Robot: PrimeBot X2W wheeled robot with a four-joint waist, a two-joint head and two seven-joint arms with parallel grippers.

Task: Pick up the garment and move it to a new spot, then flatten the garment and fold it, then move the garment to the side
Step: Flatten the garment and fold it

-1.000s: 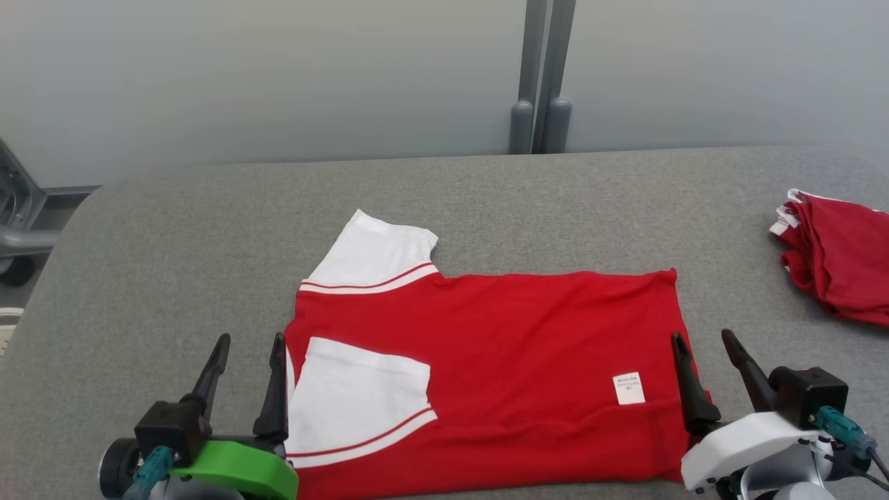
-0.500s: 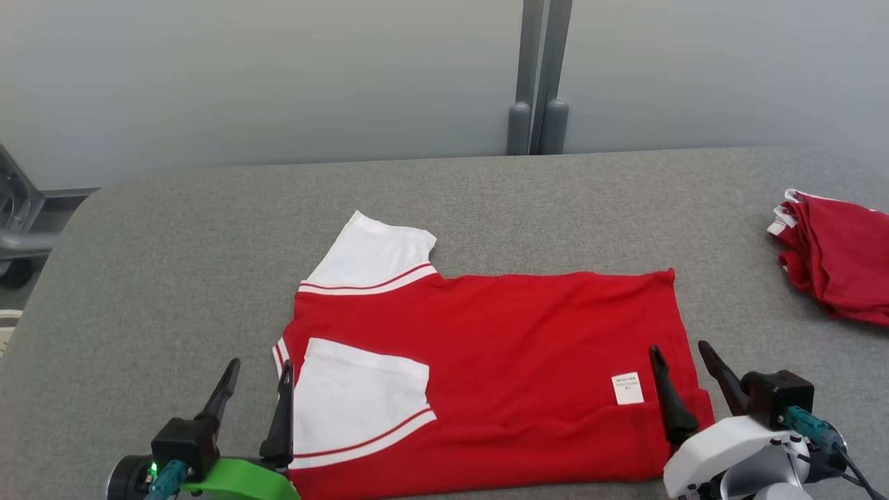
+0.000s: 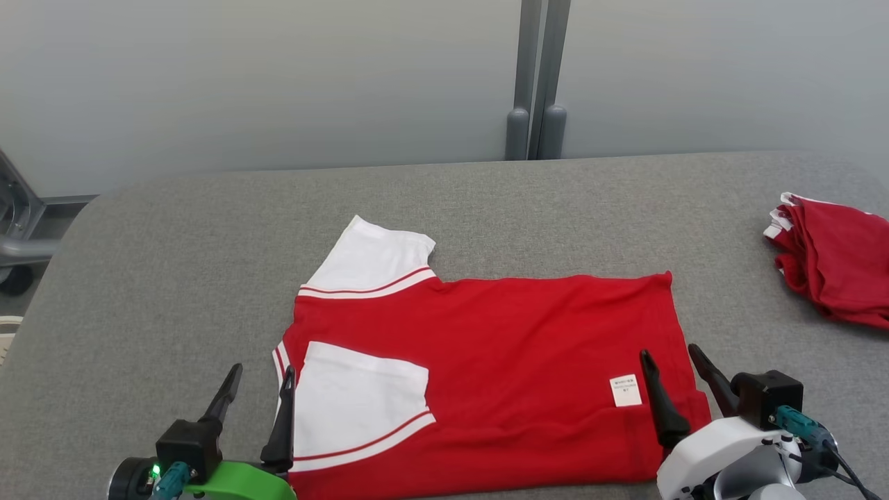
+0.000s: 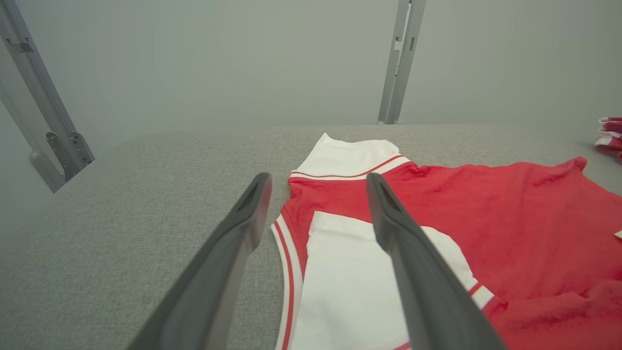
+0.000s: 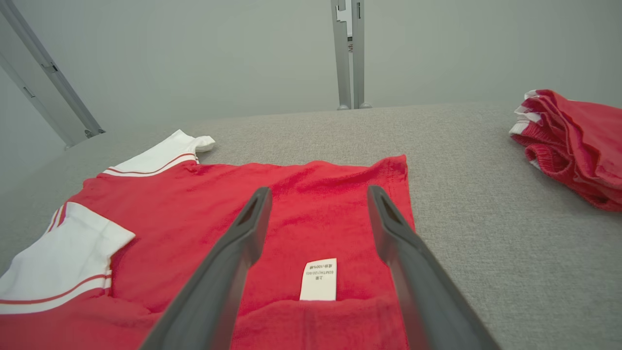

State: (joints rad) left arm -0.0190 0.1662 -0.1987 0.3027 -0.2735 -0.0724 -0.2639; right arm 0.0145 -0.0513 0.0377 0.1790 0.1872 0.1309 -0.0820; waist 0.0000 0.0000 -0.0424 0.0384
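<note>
The garment [image 3: 500, 347] is a red shirt with white sleeves, lying flat on the grey table [image 3: 208, 236] with its near sleeve folded in over the body. My left gripper [image 3: 262, 371] stands open at the shirt's left edge, its right finger over the white sleeve [image 4: 350, 272]. The left wrist view shows this gripper [image 4: 317, 182] with nothing between its fingers. My right gripper [image 3: 670, 353] is open over the shirt's right hem, beside a white label [image 3: 625, 390]. In the right wrist view its fingers straddle the label [image 5: 319, 279] and red cloth [image 5: 301, 204], gripper [image 5: 319, 193] empty.
A pile of folded red garments [image 3: 837, 264] lies at the table's right edge, also in the right wrist view [image 5: 573, 141]. A grey wall with a vertical post [image 3: 535, 76] stands behind the table. A metal frame [image 3: 14, 229] sits off the table's left end.
Both grippers have come down a little toward the table, the right one also shifting left over the hem. The head view has tilted slightly. The shirt has stayed in place.
</note>
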